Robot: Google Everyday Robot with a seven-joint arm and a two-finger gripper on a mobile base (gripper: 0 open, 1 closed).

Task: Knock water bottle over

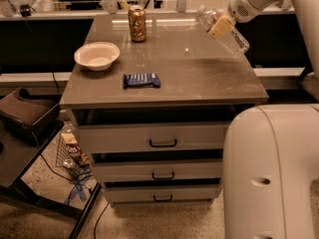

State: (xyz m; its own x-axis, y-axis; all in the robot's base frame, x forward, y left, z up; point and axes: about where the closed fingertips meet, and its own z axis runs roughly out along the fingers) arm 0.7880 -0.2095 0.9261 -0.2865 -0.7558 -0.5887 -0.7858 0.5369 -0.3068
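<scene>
The water bottle (234, 40) is a clear ribbed plastic bottle. It leans steeply at the back right of the grey cabinet top (199, 73), with its upper end toward the back left and its lower end by the right edge. My gripper (221, 27), on the white arm coming in from the top right, is pressed against the bottle's middle with a pale yellow pad in front of it. I cannot tell whether the bottle rests on the top or hangs above it.
A gold-brown drink can (137, 24) stands at the back centre. A white bowl (97, 55) sits at the left, and a blue snack bar (142, 80) lies near the front. The robot's white body (271, 173) fills the lower right. Drawers (162, 142) are below.
</scene>
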